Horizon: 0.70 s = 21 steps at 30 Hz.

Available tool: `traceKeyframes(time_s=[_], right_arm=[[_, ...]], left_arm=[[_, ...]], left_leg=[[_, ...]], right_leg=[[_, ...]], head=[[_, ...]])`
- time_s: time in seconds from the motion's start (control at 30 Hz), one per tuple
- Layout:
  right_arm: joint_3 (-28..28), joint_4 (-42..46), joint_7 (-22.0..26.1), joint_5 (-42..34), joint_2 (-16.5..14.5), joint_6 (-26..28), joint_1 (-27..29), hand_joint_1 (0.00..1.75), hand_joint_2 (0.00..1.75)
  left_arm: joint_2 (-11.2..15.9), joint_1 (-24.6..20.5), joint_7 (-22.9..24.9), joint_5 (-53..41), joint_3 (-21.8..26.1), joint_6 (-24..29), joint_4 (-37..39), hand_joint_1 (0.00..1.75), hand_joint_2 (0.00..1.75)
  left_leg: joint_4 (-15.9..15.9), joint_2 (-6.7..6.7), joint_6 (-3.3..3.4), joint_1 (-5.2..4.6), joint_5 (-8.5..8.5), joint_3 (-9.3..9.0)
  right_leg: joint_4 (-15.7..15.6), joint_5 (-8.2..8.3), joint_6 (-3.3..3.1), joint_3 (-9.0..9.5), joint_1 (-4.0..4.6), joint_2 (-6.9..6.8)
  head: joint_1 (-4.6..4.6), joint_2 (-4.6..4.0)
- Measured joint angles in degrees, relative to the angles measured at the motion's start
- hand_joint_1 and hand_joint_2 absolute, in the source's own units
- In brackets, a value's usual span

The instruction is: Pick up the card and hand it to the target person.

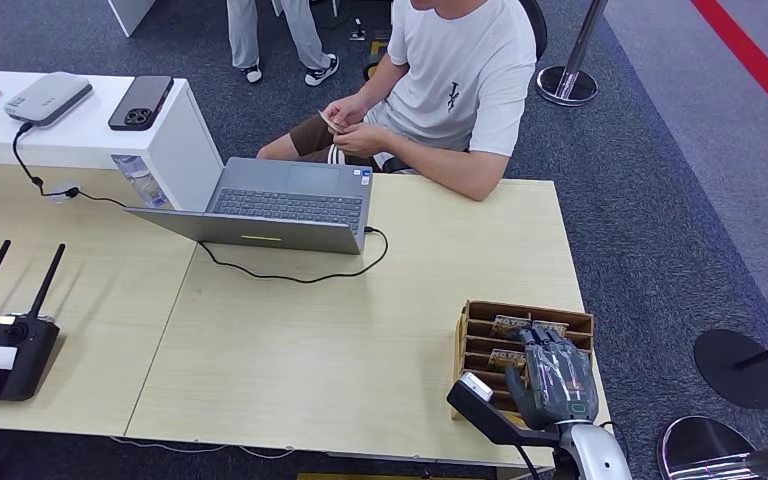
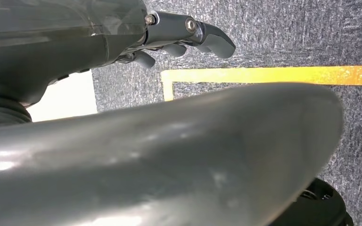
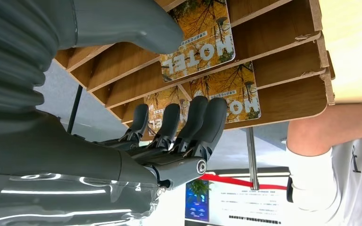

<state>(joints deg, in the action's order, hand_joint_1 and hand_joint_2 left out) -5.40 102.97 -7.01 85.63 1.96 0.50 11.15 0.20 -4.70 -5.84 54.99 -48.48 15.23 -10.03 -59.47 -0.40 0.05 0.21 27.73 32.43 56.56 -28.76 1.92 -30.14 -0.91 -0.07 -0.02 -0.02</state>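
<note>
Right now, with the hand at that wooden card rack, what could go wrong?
1. Two hotel cards sit side by side in the slot under the right hand, so its fingers might drag out both.
2. The wooden rack stands near the table edge; a hard pull could shift it off.
3. The seated person already has both hands busy, which may complicate a handover.

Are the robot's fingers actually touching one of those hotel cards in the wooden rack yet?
Cannot tell. In the right wrist view the right hand's fingers overlap the hotel card in the wooden rack, but neither contact nor a gap is plain.
</note>
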Motion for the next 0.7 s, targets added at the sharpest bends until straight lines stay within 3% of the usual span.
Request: traceKeyframes(time_s=[0.3,0.7], right_arm=[[0.0,0.0,0.0,-0.2,0.0,0.0,0.0,1.01,1.75],[0.0,-0.1,0.0,-0.4,0.0,0.0,0.1,1.06,1.75]], left_arm=[[0.0,0.0,0.1,0.0,0.0,0.0,0.0,0.0,0.0],[0.1,0.0,0.2,0.0,-0.1,0.0,0.0,0.0,0.0]], left_leg=[[0.0,0.0,0.0,0.0,0.0,0.0],[0.0,0.0,0.0,0.0,0.0,0.0]], right_leg=[[0.0,0.0,0.0,0.0,0.0,0.0],[0.0,0.0,0.0,0.0,0.0,0.0]], head=[[0.0,0.0],[0.0,0.0]])
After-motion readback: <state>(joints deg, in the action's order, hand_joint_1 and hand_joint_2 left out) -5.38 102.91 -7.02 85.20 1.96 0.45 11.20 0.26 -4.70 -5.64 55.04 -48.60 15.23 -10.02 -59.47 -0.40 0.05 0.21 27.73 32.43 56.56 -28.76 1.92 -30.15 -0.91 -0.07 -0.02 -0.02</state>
